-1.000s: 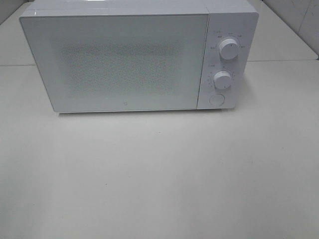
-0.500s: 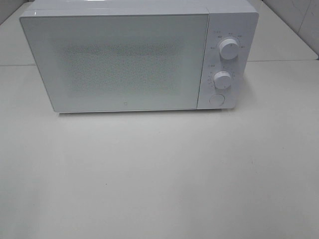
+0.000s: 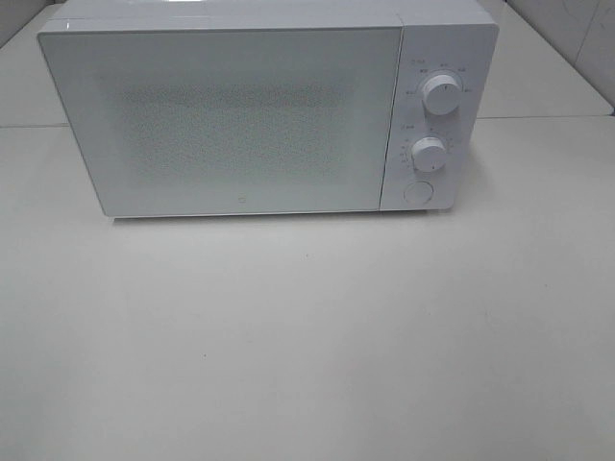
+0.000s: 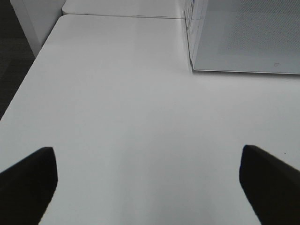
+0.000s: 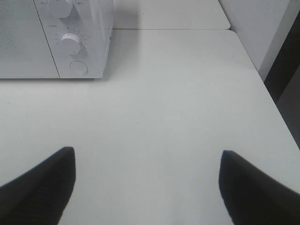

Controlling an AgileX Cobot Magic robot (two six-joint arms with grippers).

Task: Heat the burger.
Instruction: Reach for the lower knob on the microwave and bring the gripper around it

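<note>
Burger shows in none of my 3 views; the microwave door (image 3: 226, 120) is shut and frosted. Left gripper (image 4: 146, 151) and right gripper (image 5: 147, 152) both gape, holding nothing.

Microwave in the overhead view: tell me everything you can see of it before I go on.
The microwave is a white, glossy box standing upright on the white table. Its door is shut; the wide window is a fine dotted screen showing nothing inside, with a tiny logo low down. The panel right of the door carries an upper knob, a lower knob, both ringed with small markings, and a round button beneath. Only the table touches it.
</note>
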